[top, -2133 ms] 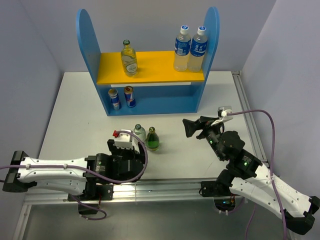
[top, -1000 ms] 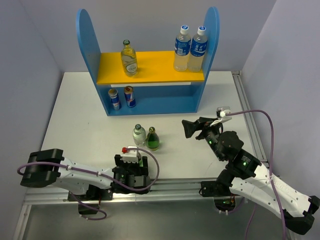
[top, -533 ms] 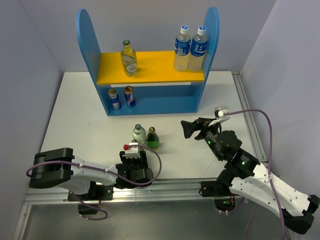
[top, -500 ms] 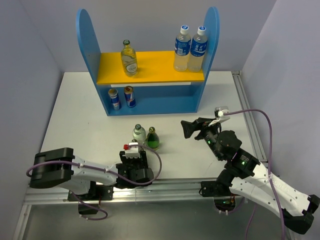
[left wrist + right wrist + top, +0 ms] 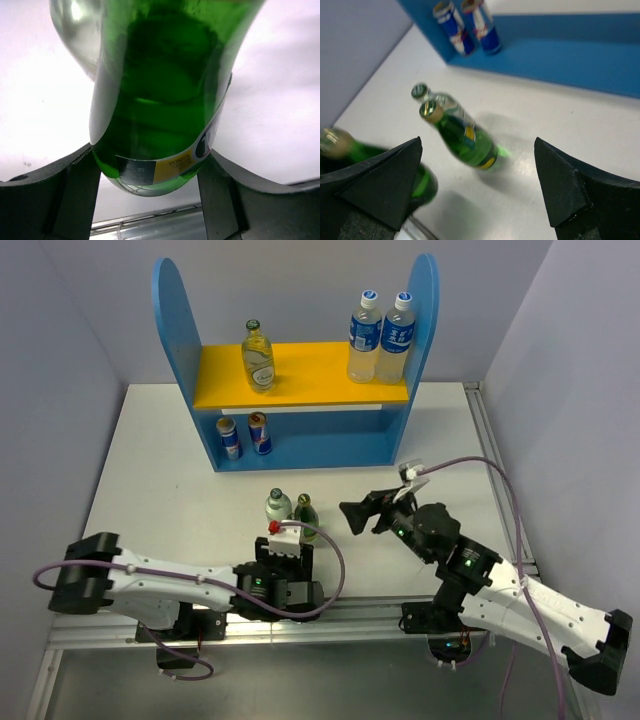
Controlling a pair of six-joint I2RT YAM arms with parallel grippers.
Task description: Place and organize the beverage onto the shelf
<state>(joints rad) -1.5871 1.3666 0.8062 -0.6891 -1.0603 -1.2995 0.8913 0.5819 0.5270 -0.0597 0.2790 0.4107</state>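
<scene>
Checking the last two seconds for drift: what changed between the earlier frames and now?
Left claw pulled back toward the near edge, then swung right, up to the standing clear bottle and standing green bottle. It is shut on a second green bottle. Right claw, open, moved left toward them. Unchanged: those two bottles, the shelf and everything on it.

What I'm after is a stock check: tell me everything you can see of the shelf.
The shelf is blue, looks like painted board, with two round-topped side panels, a yellow upper board and a blue lower level. It stands upright at the table's far side. Up top: a clear glass bottle left, two plastic bottles right. Below, two cans stand at the left.
</scene>
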